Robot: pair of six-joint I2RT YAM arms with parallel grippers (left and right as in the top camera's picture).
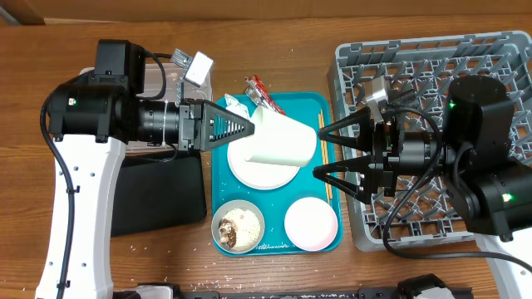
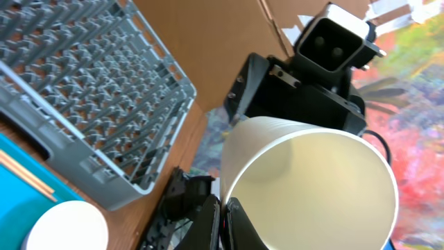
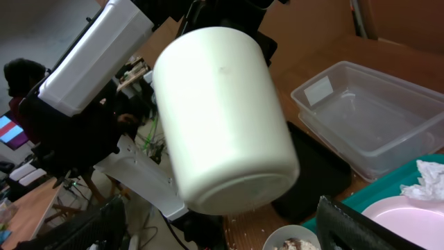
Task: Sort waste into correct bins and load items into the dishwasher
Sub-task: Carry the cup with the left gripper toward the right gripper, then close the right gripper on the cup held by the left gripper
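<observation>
My left gripper [image 1: 249, 129] is shut on the rim of the white cup [image 1: 283, 141], which hangs on its side above the pale plate [image 1: 245, 170] on the teal tray. In the left wrist view one finger is inside the cup [image 2: 305, 180] and one outside. My right gripper [image 1: 318, 152] stands open, its fingers either side of the cup's base [image 3: 222, 118] without touching it. A whitish bowl of food crumbs [image 1: 238, 228] and a pink bowl [image 1: 311, 224] sit at the tray's front. The red wrapper [image 1: 255, 90] and tissue [image 1: 235, 106] lie at its back, chopsticks [image 1: 327, 183] along its right side.
The grey dish rack [image 1: 432, 83] fills the right side, under my right arm. The clear tub [image 1: 193, 75] stands at the back left, and the black tray [image 1: 162, 195] lies left of the teal tray [image 1: 278, 104]. Rice crumbs dot the table's front left.
</observation>
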